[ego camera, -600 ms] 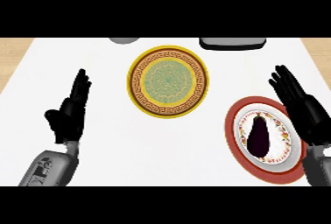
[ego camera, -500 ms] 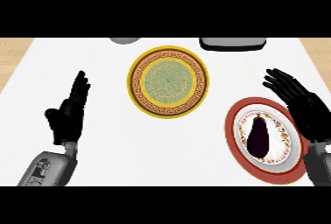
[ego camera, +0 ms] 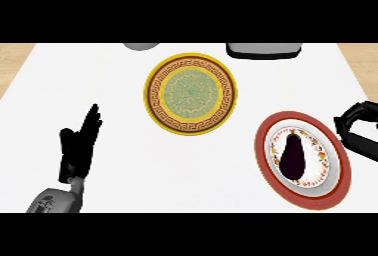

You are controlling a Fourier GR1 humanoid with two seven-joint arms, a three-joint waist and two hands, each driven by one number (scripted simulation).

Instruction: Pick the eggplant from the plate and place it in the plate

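— Where is the eggplant (ego camera: 293,158) in your head view?
— You see it lying on the red plate (ego camera: 270,172), lower right. The yellow plate (ego camera: 156,100) sits upper middle.
— And the hands?
— Your left hand (ego camera: 80,150), lower left, has straight fingers. Your right hand (ego camera: 357,129), right edge, has curled fingers, holding nothing.

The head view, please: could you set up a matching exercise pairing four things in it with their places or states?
Things:
1. eggplant
2. yellow-rimmed plate
3. left robot hand
4. right robot hand

Places or states:
A. at the view's right edge, fingers curled, holding nothing
B. lying on the red-rimmed plate
C. nothing on it, at the counter's middle
D. open, fingers up, resting at the lower left

Pairs: 1-B, 2-C, 3-D, 4-A
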